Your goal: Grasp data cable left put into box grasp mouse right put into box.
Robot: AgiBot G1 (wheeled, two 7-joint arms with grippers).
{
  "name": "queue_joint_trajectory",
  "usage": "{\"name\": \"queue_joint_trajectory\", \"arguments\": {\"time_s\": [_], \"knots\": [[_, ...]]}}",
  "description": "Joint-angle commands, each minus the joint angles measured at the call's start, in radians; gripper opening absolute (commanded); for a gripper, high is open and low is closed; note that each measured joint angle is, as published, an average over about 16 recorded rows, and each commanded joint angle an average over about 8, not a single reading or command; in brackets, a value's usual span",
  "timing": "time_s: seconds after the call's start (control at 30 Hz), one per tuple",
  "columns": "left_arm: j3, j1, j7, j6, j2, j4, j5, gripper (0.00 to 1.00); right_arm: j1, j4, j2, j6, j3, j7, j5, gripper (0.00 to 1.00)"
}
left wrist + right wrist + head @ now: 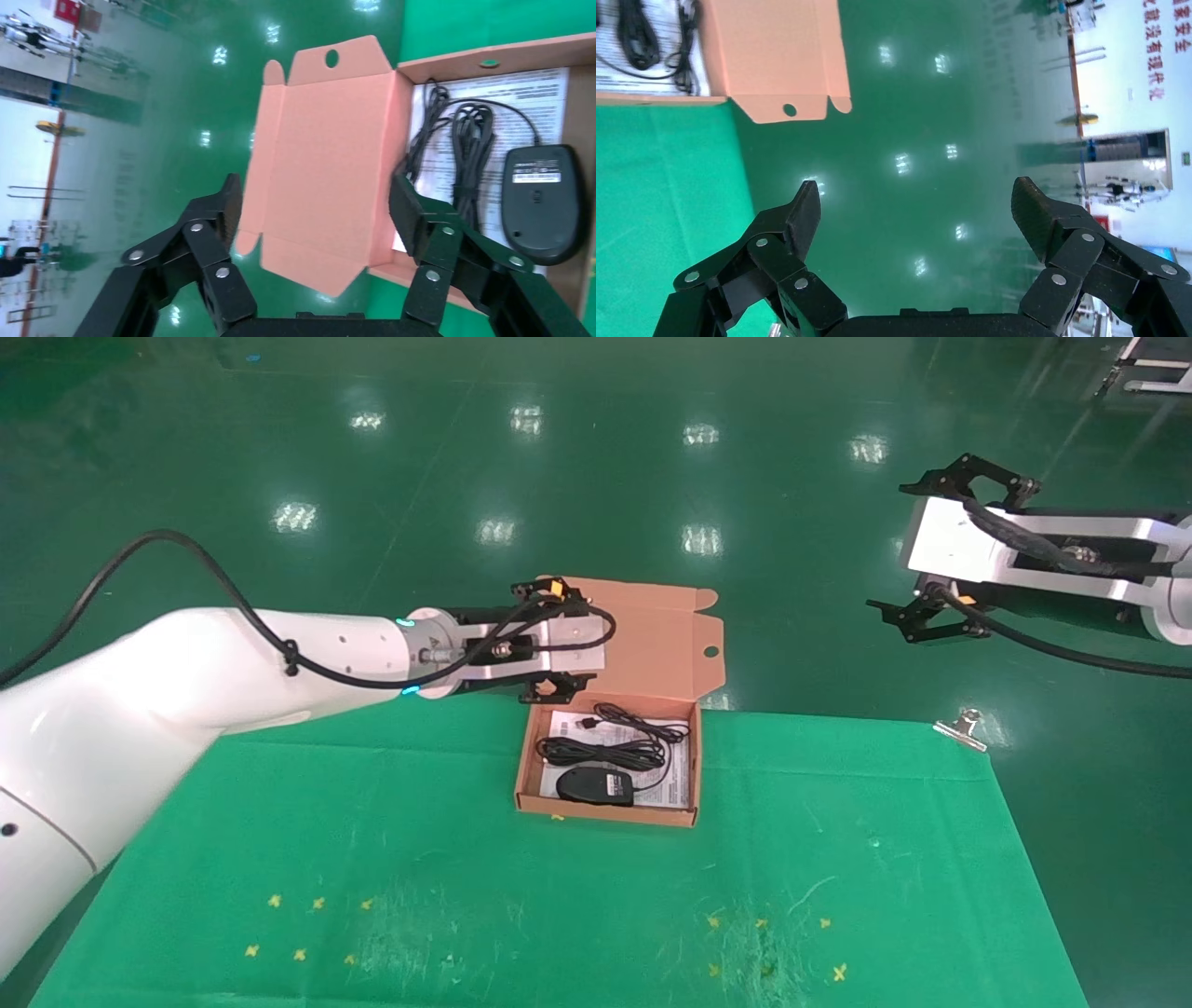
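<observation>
The box stands open at the table's far middle, its lid tilted back. The mouse lies inside it, label up, on the white sheet. The data cable lies bundled behind the mouse, and a thin cord with a plug runs by it. My left gripper is open and empty, just behind the box's left rear corner. In the left wrist view it straddles the lid, with the mouse and cable beyond. My right gripper is open and empty, raised off the table's far right.
A metal clip holds the green cloth at the table's far right corner. Yellow cross marks dot the near part of the cloth. The right wrist view shows its open gripper over the floor, and the lid.
</observation>
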State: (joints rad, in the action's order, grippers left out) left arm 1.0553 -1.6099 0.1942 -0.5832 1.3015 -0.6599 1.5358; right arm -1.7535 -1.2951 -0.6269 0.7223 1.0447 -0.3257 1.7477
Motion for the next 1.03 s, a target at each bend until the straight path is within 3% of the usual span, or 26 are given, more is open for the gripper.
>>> {"name": "queue_joint_trajectory", "arguments": {"time_s": [0.03,0.23,1.03], "knots": [[0.008,-0.02,-0.007,0.002,0.0,-0.002,0.014,1.0,-0.012,-0.019,0.011,0.002,0.001,0.012,0.01,1.0],[-0.051,0.015,-0.042,-0.073,-0.054,-0.051,-0.048,1.0,0.02,-0.031,0.019,0.047,-0.041,0.028,-0.043,1.0],[-0.408,0.271,-0.209,-0.486,-0.367,-0.333,-0.421,1.0,0.33,-0.012,0.018,0.389,-0.382,0.08,-0.501,1.0]]}}
